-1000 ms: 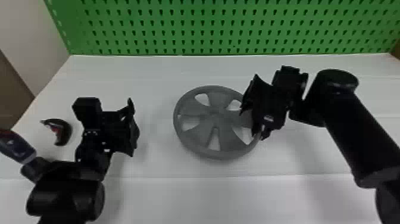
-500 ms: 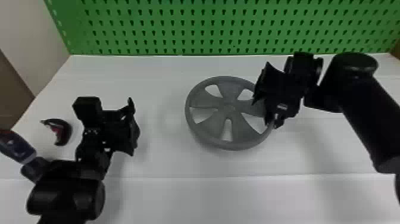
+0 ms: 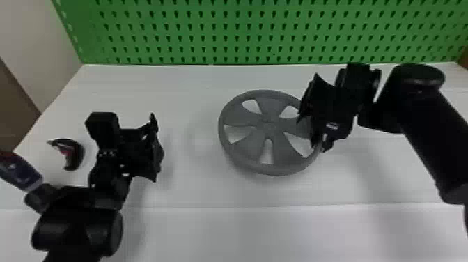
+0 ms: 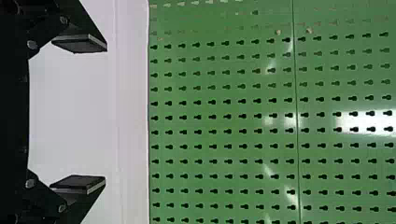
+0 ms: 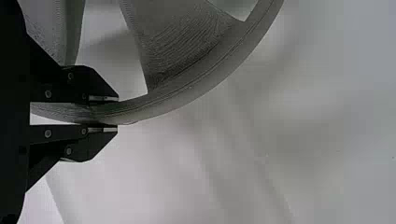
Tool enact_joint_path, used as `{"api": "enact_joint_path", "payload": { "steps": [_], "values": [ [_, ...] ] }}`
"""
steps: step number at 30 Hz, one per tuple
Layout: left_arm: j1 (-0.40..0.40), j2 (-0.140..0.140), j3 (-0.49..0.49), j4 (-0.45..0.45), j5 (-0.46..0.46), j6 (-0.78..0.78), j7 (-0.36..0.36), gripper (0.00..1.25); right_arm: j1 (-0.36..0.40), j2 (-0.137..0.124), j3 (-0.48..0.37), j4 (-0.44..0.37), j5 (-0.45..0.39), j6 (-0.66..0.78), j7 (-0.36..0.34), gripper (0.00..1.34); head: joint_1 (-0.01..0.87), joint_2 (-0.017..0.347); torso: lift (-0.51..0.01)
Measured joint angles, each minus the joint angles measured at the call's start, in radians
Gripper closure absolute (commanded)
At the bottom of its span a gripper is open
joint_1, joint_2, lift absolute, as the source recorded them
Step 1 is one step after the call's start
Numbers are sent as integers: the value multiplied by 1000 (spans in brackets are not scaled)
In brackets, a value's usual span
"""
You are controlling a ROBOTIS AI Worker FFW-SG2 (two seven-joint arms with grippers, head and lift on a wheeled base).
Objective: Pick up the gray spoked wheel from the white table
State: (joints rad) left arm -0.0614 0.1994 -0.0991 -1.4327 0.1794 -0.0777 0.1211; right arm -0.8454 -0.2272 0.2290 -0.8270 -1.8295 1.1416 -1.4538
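Observation:
The gray spoked wheel (image 3: 268, 127) is held above the white table (image 3: 195, 188), tilted a little. My right gripper (image 3: 319, 141) is shut on the wheel's rim at its right side and hides part of that edge. In the right wrist view the rim of the wheel (image 5: 187, 93) runs between the two fingers of my right gripper (image 5: 105, 113). My left gripper (image 3: 156, 149) stands apart, left of the wheel; in the left wrist view the fingers of my left gripper (image 4: 79, 114) are wide open with nothing between them.
A green pegboard (image 3: 243, 35) rises along the table's back edge. At the far left, beside the left arm, lie a black and red curved item (image 3: 73, 153) and a blue-gray object (image 3: 21, 174).
The right gripper and the wheel in it first moved right and toward the pegboard, then stayed almost still with the wheel's tilt unchanged. The left arm has kept still.

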Motion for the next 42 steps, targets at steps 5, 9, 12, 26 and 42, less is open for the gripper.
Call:
{"api": "enact_joint_path", "payload": {
  "steps": [5,9,12,26,42],
  "values": [
    [0,0,-1,0,0,1,0,265,4,6,-62,-10,91,10,96,1069,806,44,-98],
    [0,0,0,0,1,1,0,265,10,12,-91,-37,212,15,210,1069,806,44,-98],
    [0,0,1,0,2,1,0,265,23,17,-106,-74,302,16,279,1069,806,44,-98],
    [3,0,7,-4,16,0,0,265,159,58,-178,-363,651,-36,526,1069,806,44,-98],
    [7,0,23,-21,22,-1,0,265,331,99,-162,-576,1063,-257,926,1069,806,44,-98]
  ]
}}
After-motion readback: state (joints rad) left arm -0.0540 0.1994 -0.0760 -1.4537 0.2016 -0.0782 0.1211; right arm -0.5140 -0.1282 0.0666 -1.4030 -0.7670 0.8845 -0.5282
